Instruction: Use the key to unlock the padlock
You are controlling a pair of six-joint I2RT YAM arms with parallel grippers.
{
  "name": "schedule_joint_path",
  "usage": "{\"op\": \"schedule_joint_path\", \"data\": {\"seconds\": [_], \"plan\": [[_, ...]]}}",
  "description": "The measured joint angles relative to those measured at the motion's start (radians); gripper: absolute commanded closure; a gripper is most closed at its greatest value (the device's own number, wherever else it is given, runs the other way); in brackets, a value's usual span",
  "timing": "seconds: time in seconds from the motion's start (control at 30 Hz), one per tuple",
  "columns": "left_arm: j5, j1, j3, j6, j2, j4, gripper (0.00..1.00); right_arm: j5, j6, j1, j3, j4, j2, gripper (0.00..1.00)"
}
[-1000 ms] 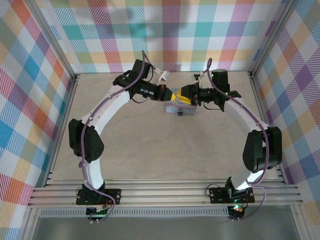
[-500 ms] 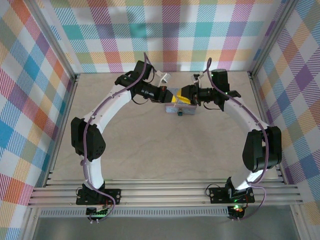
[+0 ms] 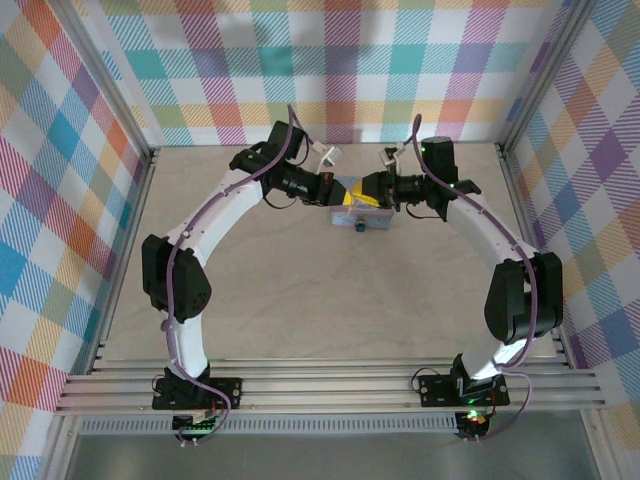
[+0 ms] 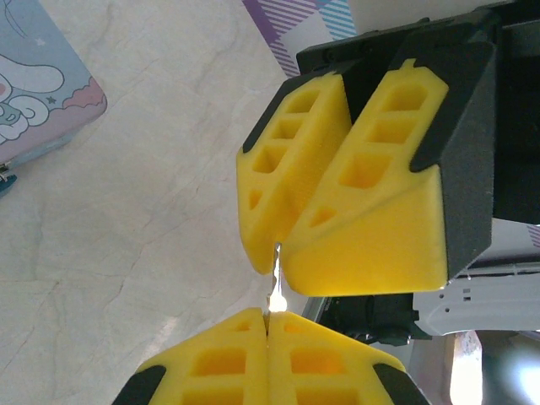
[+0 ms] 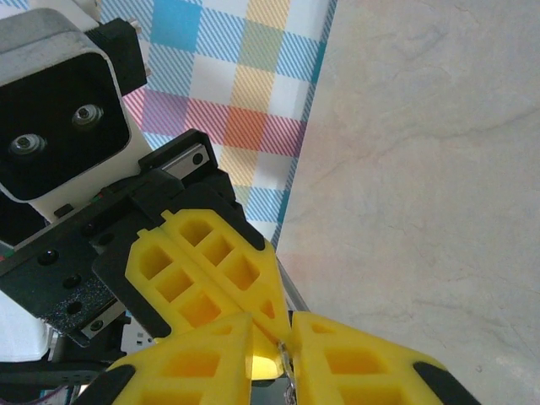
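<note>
Key (image 4: pixel 275 278) is poking straight out of the tightly squeezing left gripper (image 4: pixel 267 317) | right gripper (image 4: pixel 278 245), facing it, is closing on its tip

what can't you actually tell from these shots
The padlock: top view, too small to tell locked or open.
The key: left wrist view, just a sliver between left gripper and right gripper; both hide the rest.
Whether the right gripper grips the key: hidden where they meet.
The tin: left wrist view, cut off by the left edge.

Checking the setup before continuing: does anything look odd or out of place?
Nothing odd: the key is held at one end while the right gripper closes on the other, left gripper and right gripper meeting tip to tip.
</note>
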Motion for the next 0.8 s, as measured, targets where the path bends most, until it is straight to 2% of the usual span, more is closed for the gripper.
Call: {"op": "schedule_joint_path", "data": {"seconds": [0.1,0.3,0.4,0.57,0.67,0.73,0.8], "plan": [[0.000,0.000,0.000,0.000,0.000,0.000,1.00,-0.005,-0.010,0.004,0.000,-0.001,0.000,0.82],[0.002,0.000,0.001,0.000,0.000,0.001,1.00,0.009,-0.020,0.003,0.000,-0.007,0.000,1.00],[-0.003,0.000,0.001,0.000,0.000,0.002,1.00,0.015,-0.021,0.004,0.000,-0.001,0.000,1.00],[-0.042,-0.002,0.001,-0.002,-0.005,0.012,0.75,0.049,-0.055,0.007,-0.007,0.012,-0.015,1.00],[-0.097,-0.004,-0.005,-0.019,-0.024,0.017,0.69,0.097,-0.116,0.008,-0.005,-0.015,-0.055,1.00],[-0.149,-0.004,-0.024,-0.035,-0.053,0.025,0.61,0.143,-0.177,0.008,0.005,-0.057,-0.093,1.00],[-0.215,0.003,-0.064,-0.059,-0.092,0.049,0.59,0.192,-0.241,0.010,0.021,-0.088,-0.138,1.00]]}}
